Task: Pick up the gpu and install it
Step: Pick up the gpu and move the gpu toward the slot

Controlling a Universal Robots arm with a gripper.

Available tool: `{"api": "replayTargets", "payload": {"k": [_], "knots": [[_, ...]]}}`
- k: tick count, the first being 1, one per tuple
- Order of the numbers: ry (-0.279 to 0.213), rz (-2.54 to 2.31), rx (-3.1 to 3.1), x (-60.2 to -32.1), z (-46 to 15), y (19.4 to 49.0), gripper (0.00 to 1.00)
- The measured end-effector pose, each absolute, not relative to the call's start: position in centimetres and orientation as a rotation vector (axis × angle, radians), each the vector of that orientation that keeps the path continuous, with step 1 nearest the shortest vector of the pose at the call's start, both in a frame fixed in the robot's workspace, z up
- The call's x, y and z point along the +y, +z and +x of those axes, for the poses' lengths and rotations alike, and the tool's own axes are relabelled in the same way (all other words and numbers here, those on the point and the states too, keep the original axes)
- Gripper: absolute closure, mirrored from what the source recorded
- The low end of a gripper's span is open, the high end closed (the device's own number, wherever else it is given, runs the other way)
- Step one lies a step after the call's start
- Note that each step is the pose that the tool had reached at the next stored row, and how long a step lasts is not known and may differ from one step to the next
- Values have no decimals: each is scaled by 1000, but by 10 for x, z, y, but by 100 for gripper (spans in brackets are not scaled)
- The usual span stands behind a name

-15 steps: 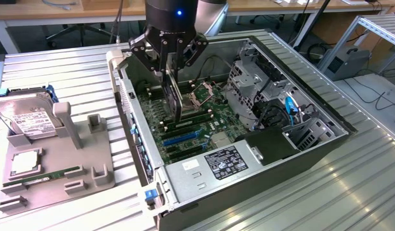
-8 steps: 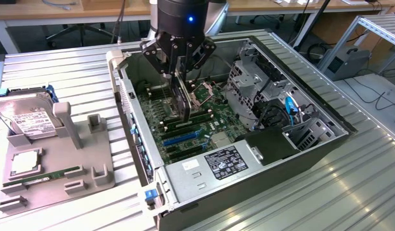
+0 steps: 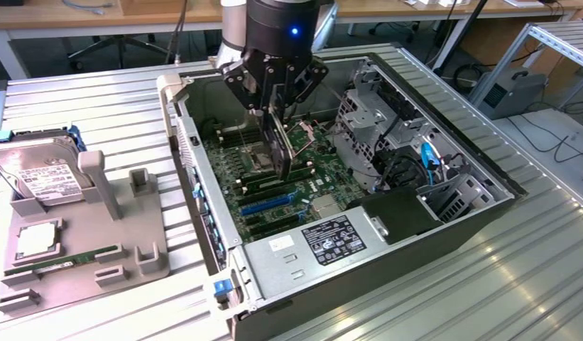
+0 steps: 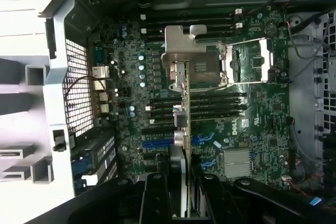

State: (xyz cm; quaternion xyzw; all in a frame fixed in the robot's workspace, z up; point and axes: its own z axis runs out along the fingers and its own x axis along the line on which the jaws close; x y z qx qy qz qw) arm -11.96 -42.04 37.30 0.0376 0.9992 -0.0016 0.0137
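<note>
My gripper (image 3: 278, 106) hangs over the open computer case (image 3: 192, 149), shut on the gpu (image 3: 283, 153). The gpu is a thin dark card held upright on its edge, reaching down close above the green motherboard (image 3: 263, 192). In the wrist view the gpu (image 4: 187, 129) appears edge-on between my two black fingers (image 4: 155, 195), with its silvery end bracket (image 4: 184, 43) at the far end. Its lower edge hangs over the memory slots (image 4: 220, 103), a short way from the blue expansion slots (image 4: 156, 143). I cannot tell whether the card touches the board.
A grey holder tray (image 3: 130, 249) on the exterior view's left carries a silver hard drive (image 3: 43, 177) and a green memory stick (image 3: 75, 258). Inside the case stand a drive cage (image 3: 367, 117), cables (image 3: 426, 160) and the power supply (image 3: 319, 245).
</note>
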Motion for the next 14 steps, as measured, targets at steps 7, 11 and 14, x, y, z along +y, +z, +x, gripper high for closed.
{"api": "replayTargets", "payload": {"k": [7,11,14], "knots": [[-7,117,3112,-420,-103,368,73],[-7,117,3112,-420,-96,365,73],[-7,117,3112,-420,-91,362,73]]}}
